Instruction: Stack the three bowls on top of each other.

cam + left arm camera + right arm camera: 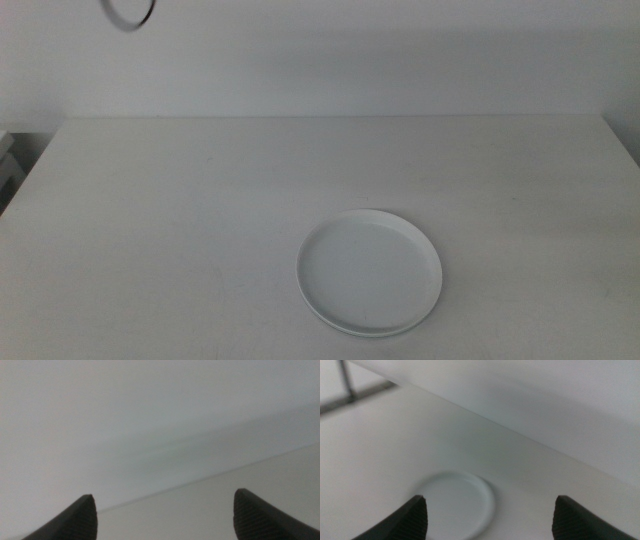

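Nearest the middle camera sits the white bowl [369, 272], low on the table [180, 200] and a little right of centre, with what looks like a second rim peeping out beneath its near edge (possibly another dish under it, though I cannot be sure); no mint green or grey dish shows plainly anywhere. Going left to right: the left gripper [162, 520] is out of the middle view, its jaws spread wide and empty, facing only bare tabletop and wall; the right gripper [490, 519] is likewise out of that view, jaws wide apart with nothing between them, and the white bowl [455, 505] lies just ahead of it. By its look the bowl is probably light, stiff plastic with a smooth, matte skin, so it should slide easily if nudged and will not flex; the low rim is the only purchase, one jaw inside and one outside the edge. Both wrist pictures are soft and pale, white on white, so rim height and exact stack count are hard to read; a dark loop [130, 14] is cut off at the top edge of the middle view.
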### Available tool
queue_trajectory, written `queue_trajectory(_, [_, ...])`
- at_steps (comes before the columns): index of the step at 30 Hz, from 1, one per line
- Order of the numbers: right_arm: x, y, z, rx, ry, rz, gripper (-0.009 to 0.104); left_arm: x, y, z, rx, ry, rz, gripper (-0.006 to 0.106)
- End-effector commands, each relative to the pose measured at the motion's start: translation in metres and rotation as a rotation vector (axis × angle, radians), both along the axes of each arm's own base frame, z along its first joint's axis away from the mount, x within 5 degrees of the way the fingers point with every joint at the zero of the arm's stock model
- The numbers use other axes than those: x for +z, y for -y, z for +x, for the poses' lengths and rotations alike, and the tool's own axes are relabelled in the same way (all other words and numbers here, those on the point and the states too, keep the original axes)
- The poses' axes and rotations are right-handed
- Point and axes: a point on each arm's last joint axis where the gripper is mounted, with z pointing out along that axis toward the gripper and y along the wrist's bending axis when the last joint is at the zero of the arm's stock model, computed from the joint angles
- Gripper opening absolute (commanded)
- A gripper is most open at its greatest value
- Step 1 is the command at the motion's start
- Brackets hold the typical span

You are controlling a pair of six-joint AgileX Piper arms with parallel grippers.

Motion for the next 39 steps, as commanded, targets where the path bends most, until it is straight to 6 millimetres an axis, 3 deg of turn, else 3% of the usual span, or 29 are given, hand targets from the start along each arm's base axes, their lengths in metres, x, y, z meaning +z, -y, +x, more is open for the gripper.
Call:
queue_trajectory(1, [0.005,0.006,0.011,-0.070,0.151,-0.075,0.065,0.017,-0.012,-0.021,0.017,0.116,-0.043,0.090])
queue_trajectory(6, [-0.011,0.006,0.023,-0.105,0.238,-0.137,0.065,-0.012,-0.034,-0.050,0.064,0.062,-0.022,0.090])
queue_trajectory(13, [-0.047,0.000,0.033,-0.105,0.162,-0.057,0.065,-0.059,-0.069,-0.104,0.167,0.015,-0.005,0.090])
queue_trajectory(19, [-0.073,0.015,0.041,-0.275,0.195,0.004,0.065,-0.098,-0.084,-0.153,0.216,0.024,-0.007,0.090])
queue_trajectory(30, [-0.136,0.040,0.003,-0.493,0.234,-0.011,0.065,-0.184,-0.090,-0.216,0.207,0.041,-0.090,0.090])
queue_trajectory(39, [-0.193,0.042,-0.013,-0.505,0.255,-0.039,0.065,-0.246,-0.092,-0.228,0.210,0.088,-0.100,0.090])
